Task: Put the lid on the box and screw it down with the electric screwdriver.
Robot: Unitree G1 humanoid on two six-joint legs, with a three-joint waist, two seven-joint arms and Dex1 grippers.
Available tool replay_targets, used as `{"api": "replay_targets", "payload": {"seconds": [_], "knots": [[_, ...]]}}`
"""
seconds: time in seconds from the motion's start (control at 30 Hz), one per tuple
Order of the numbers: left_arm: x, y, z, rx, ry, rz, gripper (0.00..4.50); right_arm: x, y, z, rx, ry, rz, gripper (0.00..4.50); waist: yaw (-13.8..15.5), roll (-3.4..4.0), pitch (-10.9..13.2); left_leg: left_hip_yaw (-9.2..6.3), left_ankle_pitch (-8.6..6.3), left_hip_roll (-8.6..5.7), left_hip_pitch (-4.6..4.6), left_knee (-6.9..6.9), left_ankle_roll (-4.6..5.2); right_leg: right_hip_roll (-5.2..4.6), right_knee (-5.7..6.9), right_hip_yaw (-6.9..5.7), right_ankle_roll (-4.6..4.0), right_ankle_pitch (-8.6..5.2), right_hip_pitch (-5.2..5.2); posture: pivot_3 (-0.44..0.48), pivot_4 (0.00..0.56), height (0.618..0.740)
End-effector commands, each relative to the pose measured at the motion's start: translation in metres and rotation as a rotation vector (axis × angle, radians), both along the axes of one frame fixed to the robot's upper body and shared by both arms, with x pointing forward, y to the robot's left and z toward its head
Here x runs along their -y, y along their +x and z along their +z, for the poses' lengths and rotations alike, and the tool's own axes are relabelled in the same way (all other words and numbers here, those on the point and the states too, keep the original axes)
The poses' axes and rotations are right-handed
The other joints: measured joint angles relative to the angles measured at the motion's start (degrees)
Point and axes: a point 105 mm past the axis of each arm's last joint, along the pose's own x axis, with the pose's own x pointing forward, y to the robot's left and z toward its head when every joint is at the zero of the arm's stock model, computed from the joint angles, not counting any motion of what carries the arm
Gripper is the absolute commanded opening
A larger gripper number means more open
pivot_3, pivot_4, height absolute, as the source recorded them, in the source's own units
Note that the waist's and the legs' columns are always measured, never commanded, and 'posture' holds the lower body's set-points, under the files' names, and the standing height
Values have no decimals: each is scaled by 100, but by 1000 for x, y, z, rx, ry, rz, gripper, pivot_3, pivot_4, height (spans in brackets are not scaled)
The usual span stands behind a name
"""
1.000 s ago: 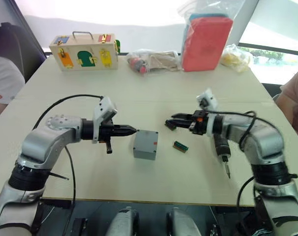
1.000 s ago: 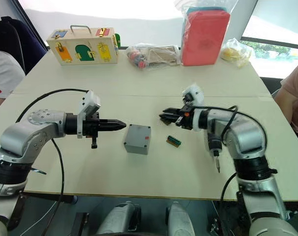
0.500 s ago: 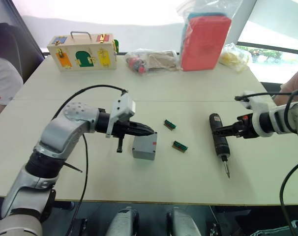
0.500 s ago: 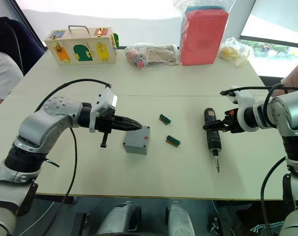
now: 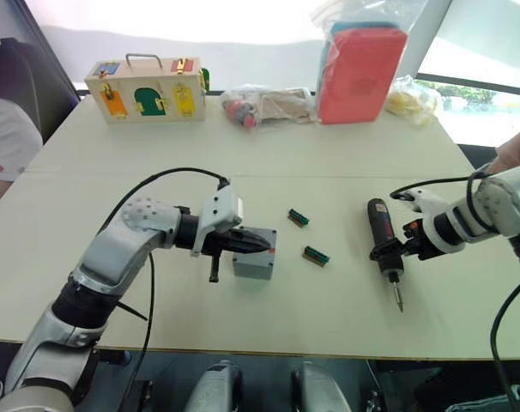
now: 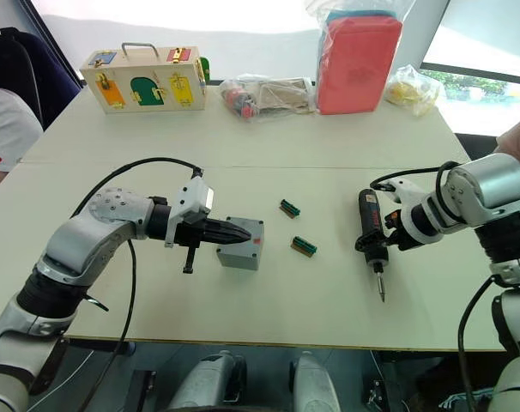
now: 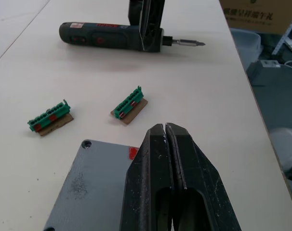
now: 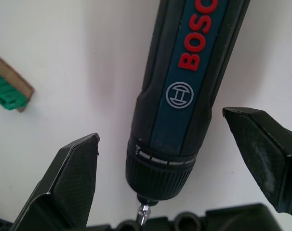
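Now right gripper [image 8: 177, 159] fingers straddle electric screwdriver [image 8: 184, 101], untouched.

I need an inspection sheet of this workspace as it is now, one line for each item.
Surface: pale table.
Job's things: grey box, lid apparently on; screwdriver lying flat.
Clutter: two green connectors; wooden latch box, red pack, bags at far edge.
Hands: left hand shut, over the box; right hand open, astride the screwdriver.
Cables: black cable on left arm.
Surroundings: people seated at both sides.
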Motion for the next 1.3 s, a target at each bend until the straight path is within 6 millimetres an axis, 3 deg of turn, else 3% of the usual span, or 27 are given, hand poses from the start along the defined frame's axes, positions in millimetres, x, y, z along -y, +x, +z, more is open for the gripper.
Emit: {"api": "replay_targets", "payload": {"seconds": [0.03, 0.3, 0.43, 0.6, 0.67, 0.77, 0.8, 0.83, 0.9, 0.97, 1.03, 1.13, 1.3], "knots": [[-2, -4, 10, 35, -30, 23, 0, 1, 2, 1, -11, -24, -6, 4262, 0, 0, 0, 0, 0, 0, -1, 0, 0, 0, 1, 0, 0, 0, -1, 0, 150, 738], [-4, -5, 12, 15, -66, 68, 0, 9, 5, -15, -58, -78, -55, 1809, 1, -8, -4, -2, 0, 0, 2, 1, 0, 2, 0, -2, 0, 0, 5, 0, 150, 738], [-6, -1, 12, 13, -66, 81, 0, 17, 11, -9, -35, -74, -101, 1752, -9, -27, -15, -2, 0, 0, 23, 1, 0, 3, -1, -3, 0, 0, 24, 0, 150, 738], [-19, 10, 11, 2, -70, 132, 0, 19, 47, 38, 185, 11, -151, 1752, -8, -10, -3, 4, -2, -2, 29, 1, 3, -1, -6, 0, 0, 0, 29, 0, 150, 738], [-24, 15, 15, -19, -97, 160, 0, 19, 66, 67, 340, 59, -148, 1752, -7, 3, 3, 9, 0, -2, 5, -1, 1, 0, 3, 2, 1, 1, -2, 0, 150, 738], [-30, 19, 17, -48, -117, 181, 0, 16, 83, 92, 514, 99, -80, 1752, -13, 3, 5, 24, 28, -2, -41, -4, -47, 4, 35, 11, 1, 1, -74, 0, 150, 738], [-32, 19, 17, -60, -119, 186, 0, 8, 88, 104, 581, 186, -61, 1752, -12, 3, 5, 26, 29, -1, -45, -7, -48, 5, 42, 12, 1, 1, -82, 0, 150, 738], [-34, 20, 15, -75, -110, 191, 0, -12, 95, 132, 752, 352, 10, 1752, -11, 2, 6, 26, 29, 1, -45, -7, -48, 8, 45, 11, 1, 0, -82, 0, 150, 738], [-37, 23, 11, -91, -93, 202, 0, -43, 89, 182, 1062, 636, 130, 1752, -37, 0, 7, 34, 28, 2, -45, -2, -46, 10, 47, 12, 2, 1, -81, 0, 150, 738], [-36, 22, 10, -106, -86, 199, 0, -68, 76, 196, 1113, 855, 164, 1752, -66, -1, 11, 47, 21, 6, -37, 0, -33, 13, 62, 21, 3, 1, -80, 0, 150, 738], [-33, 21, 8, -119, -70, 188, 0, -95, 64, 191, 1167, 891, 235, 1752, -47, -1, 11, 50, 11, 11, -29, 0, -15, 16, 78, 28, 3, 1, -82, 0, 150, 738], [-33, 20, 0, -120, -23, 193, 0, -138, 40, 167, 1235, 899, 376, 1752, 21, -5, 8, 28, 12, 16, -29, -1, -17, 19, 82, 16, 3, 1, -78, 0, 150, 738], [-31, 17, -3, -118, -11, 202, 0, -175, 16, 136, 1264, 875, 466, 1752, 6, -7, 7, 35, 27, -9, -32, 13, -42, 0, 81, 24, 9, 5, -69, 0, 150, 738]]}}
